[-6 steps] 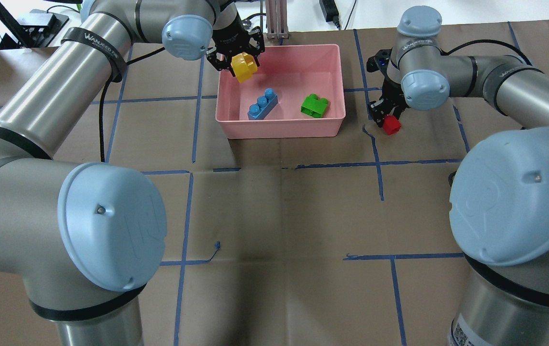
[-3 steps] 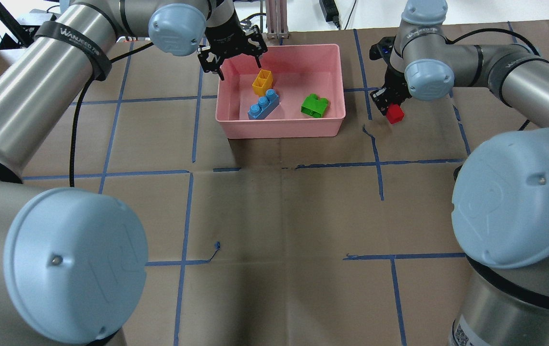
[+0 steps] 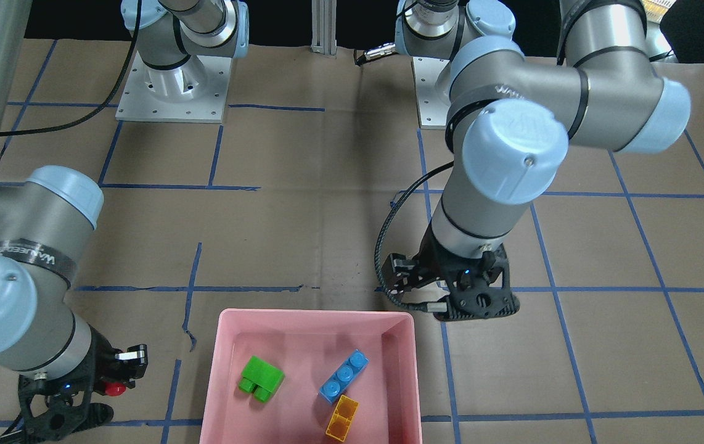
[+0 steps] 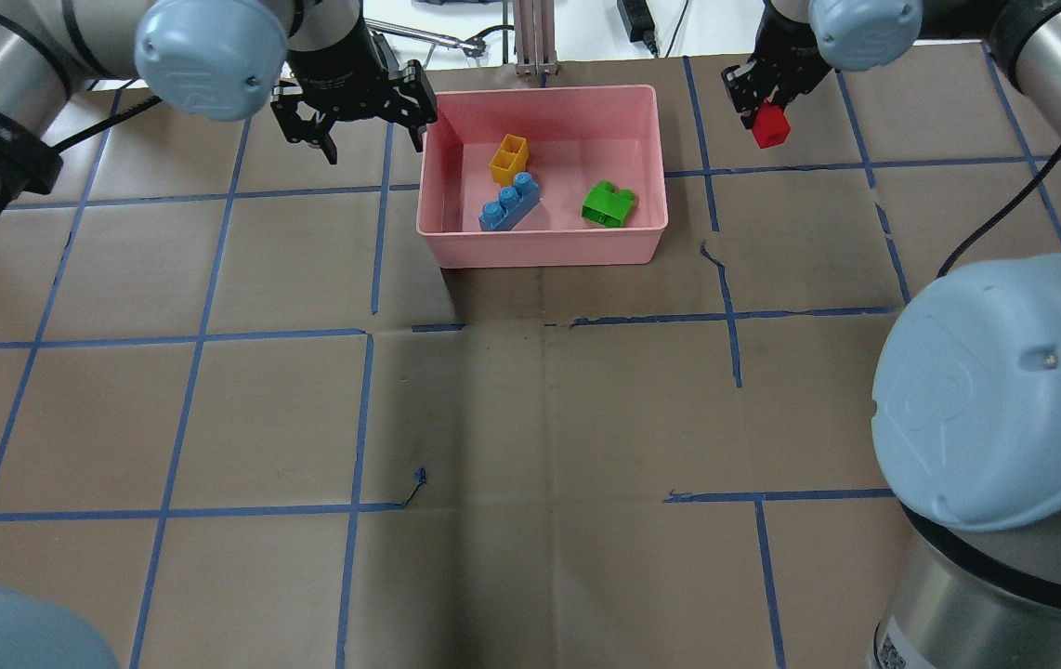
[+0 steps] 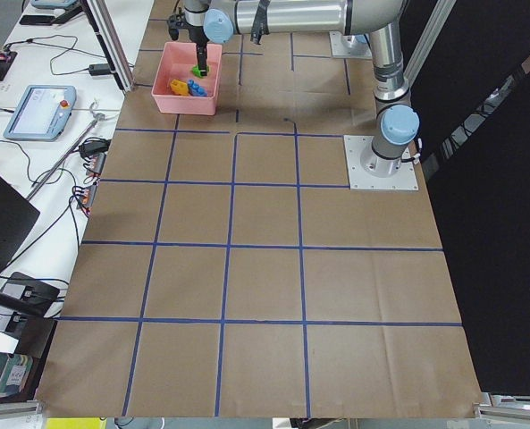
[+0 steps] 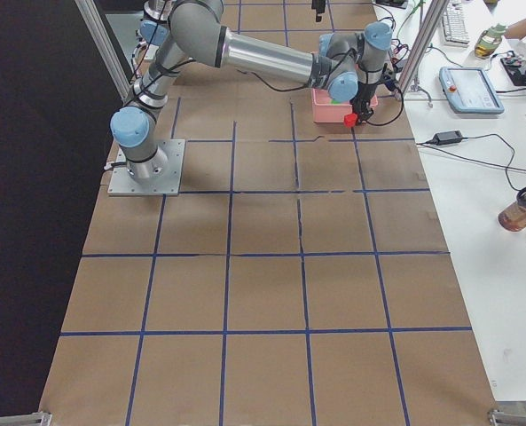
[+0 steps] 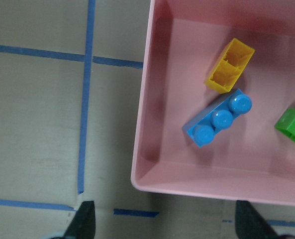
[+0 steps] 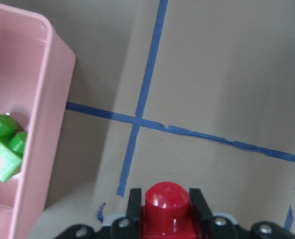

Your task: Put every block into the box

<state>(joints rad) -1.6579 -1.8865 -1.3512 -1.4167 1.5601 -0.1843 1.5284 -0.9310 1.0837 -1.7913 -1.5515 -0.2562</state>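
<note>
The pink box stands at the far middle of the table. In it lie the yellow brick, open side up, the blue brick and the green brick. My left gripper is open and empty, just left of the box's far left corner. The left wrist view shows its spread fingertips by the box rim. My right gripper is shut on the red brick, above the table to the right of the box. The right wrist view shows the red brick between the fingers.
An aluminium post stands just behind the box. Blue tape lines grid the brown paper. The arm bases are on the robot's side. A side table with a tablet runs along the far edge.
My left gripper let go of the yellow brick, which now lies in the box, and moved left out of the box. My right gripper carried the red brick up and farther away.
</note>
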